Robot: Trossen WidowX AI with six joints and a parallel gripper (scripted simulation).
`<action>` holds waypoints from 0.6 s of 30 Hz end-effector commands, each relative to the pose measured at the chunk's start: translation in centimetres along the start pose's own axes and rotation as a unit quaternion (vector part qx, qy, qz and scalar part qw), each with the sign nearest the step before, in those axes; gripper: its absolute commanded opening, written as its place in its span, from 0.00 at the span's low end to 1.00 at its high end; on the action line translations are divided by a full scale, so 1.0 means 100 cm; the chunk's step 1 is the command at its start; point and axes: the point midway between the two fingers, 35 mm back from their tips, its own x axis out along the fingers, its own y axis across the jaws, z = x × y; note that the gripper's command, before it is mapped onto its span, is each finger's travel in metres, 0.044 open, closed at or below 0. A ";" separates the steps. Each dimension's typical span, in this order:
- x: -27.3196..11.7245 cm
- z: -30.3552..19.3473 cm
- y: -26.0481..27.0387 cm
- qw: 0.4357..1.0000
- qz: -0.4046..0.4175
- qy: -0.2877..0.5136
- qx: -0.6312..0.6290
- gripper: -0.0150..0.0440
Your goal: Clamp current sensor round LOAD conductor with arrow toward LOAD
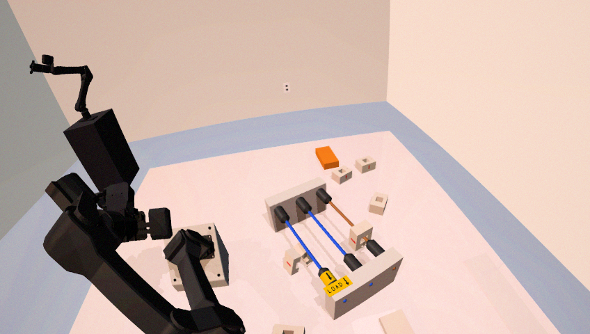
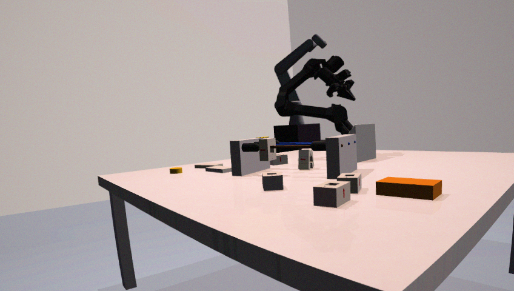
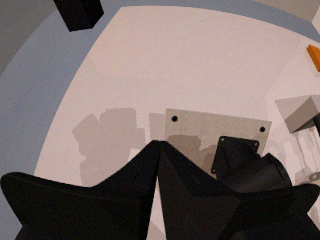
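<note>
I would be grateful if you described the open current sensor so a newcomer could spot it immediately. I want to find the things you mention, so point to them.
Find the two upright grey panels joined by three conductors. Beside the blue one marked LOAD, the open sensor (image 1: 292,261) (image 2: 305,159) stands on the table. Unlike its closed neighbours, its frame gapes apart.

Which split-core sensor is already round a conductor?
The block-shaped sensor round the brown conductor; none of the others encircles a conductor.
</note>
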 end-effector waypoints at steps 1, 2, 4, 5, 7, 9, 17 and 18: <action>0.000 0.002 0.000 1.000 0.001 -0.003 0.002 0.30; 0.000 0.007 0.000 1.000 0.006 -0.012 0.010 0.34; 0.000 0.027 -0.001 0.998 0.019 -0.047 0.036 0.43; 0.000 0.037 -0.003 0.996 0.025 -0.066 0.050 0.48; -0.003 0.059 -0.009 0.991 0.034 -0.107 0.078 0.57; -0.007 0.080 -0.018 0.982 0.039 -0.148 0.106 0.65; -0.033 0.145 -0.083 0.926 0.024 -0.306 0.220 1.00; -0.038 0.151 -0.094 0.916 0.018 -0.326 0.234 1.00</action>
